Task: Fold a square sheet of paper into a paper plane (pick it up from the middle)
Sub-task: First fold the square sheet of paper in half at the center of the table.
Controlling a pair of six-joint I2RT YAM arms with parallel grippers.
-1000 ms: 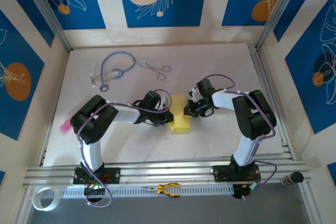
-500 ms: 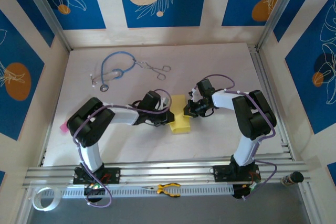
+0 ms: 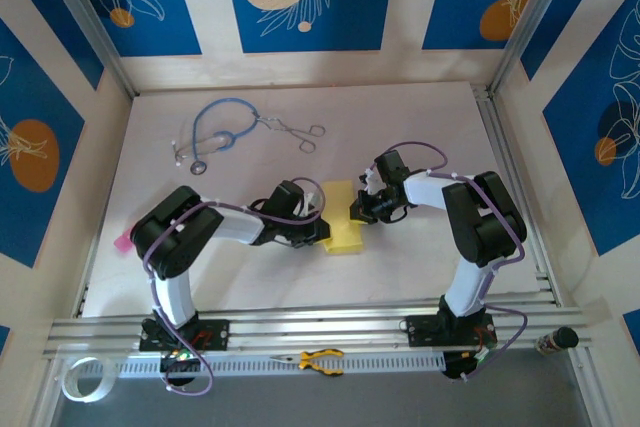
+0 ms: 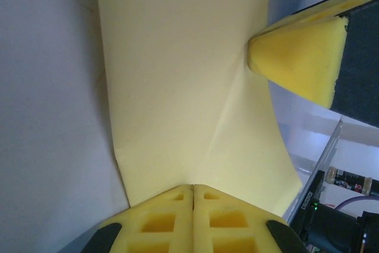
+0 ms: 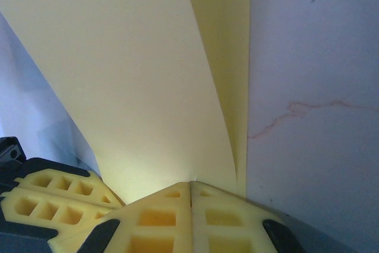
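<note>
Both sets of jaws are clenched on the square sheet of paper (image 3: 345,229). For the left jaws, the left wrist view shows my 2 yellow pads (image 4: 157,220) pressed flat together at 6 o'clock, with the near edge of the sheet (image 4: 177,75) pinched in the seam between them. The right jaws grip the same way. In the right wrist view their pads (image 5: 222,220) close on the sheet (image 5: 118,75) at 6 o'clock. From there the paper rises in a curved flap to a doubled edge toward 1 o'clock, beside the bare counter (image 5: 308,87). The left pads (image 5: 41,202) show at 8 o'clock in that view.

From above, the pale-yellow sheet sits near the middle of the counter (image 3: 400,117). My left arm (image 3: 190,232) reaches it from 9 o'clock and my right arm (image 3: 480,212) from 2 o'clock. It reads as a narrow rectangle, paler at its 6 o'clock end. In the left wrist view a crease runs from my seam up toward 2 o'clock, where a right-hand pad (image 4: 296,57) touches the paper. I cannot tell whether the sheet rests on the counter.

A blue stethoscope (image 3: 215,132) lies at 10 o'clock from the sheet, with metal forceps (image 3: 297,133) just beside it. A small pink object (image 3: 123,242) sits at 9 o'clock by the counter's edge. Yellow-handled pliers (image 3: 322,359) lie on the rail at 6 o'clock.
</note>
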